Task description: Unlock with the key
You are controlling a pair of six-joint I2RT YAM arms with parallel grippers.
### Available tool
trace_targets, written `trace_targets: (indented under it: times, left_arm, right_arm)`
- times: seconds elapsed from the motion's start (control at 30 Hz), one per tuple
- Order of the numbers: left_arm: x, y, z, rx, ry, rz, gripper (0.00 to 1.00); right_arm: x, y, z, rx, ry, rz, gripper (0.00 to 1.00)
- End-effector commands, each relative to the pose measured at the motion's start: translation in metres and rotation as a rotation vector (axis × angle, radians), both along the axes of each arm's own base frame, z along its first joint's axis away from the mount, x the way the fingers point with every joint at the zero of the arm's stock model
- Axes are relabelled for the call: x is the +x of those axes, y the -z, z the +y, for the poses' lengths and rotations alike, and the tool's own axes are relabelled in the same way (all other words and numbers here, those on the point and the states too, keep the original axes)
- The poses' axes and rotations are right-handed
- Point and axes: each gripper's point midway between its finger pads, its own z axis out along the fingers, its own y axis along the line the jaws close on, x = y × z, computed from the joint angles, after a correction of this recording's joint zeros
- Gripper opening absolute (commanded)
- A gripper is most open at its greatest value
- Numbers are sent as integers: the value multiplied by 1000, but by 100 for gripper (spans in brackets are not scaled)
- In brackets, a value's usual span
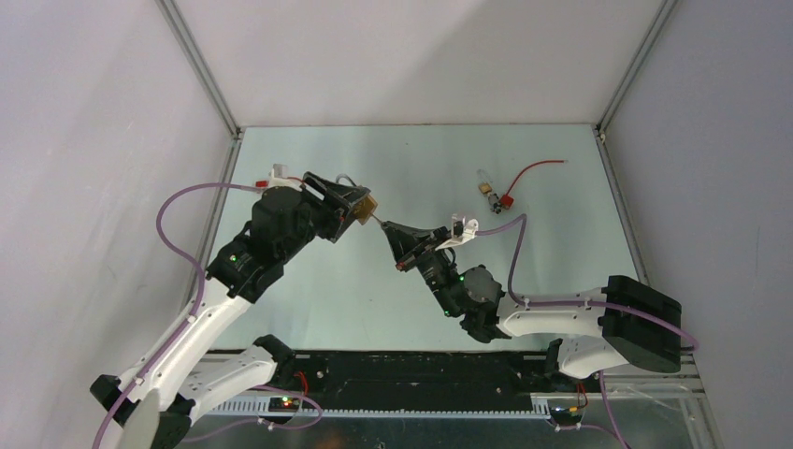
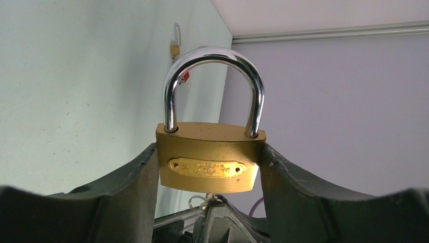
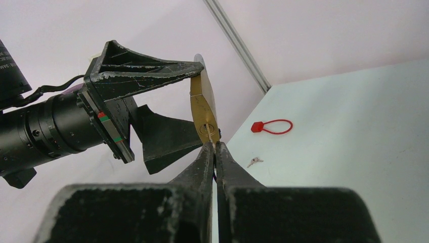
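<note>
Working inside a box of pale lilac walls (image 1: 93,140) with aluminium corner posts (image 1: 201,65), I hold both arms above the pale green bench (image 1: 309,299). My left gripper (image 1: 353,201) stands fairly wide, clamped on the sides of the big brass padlock (image 2: 210,162), which is raised off the bench with both shackle legs seated in its body. My right gripper (image 3: 214,149) is pinched tight just beneath it. Well apart, at the bench's far right, lie a small brass padlock (image 1: 486,190), a red tag (image 1: 508,198) and a red wire (image 1: 538,168). Smallest is the key (image 1: 377,221), nipped in my right gripper, its tip at the keyhole in the big padlock's underside.
</note>
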Motion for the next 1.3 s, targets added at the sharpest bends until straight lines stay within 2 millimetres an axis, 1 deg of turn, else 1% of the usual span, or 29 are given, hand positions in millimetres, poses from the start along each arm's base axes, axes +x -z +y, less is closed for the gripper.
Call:
trace_targets:
  times: [0.0,0.53,0.8,1.27]
  left_arm:
    - [0,-50,-5,-117,21,-124,0]
    - [0,-50,-5,-128,18,-118,0]
    - [-1,-52,-4,-131,15,-122,0]
    - [-1,-48,-5,-125,22,-114,0]
  right_arm:
    - [-1,-13,-3,39,-3,-15,0]
    - [-6,-6,7,24,-31,0,0]
    - [-4,-3,6,20,-22,8,0]
    - [0,-15,-4,59,15,-10,0]
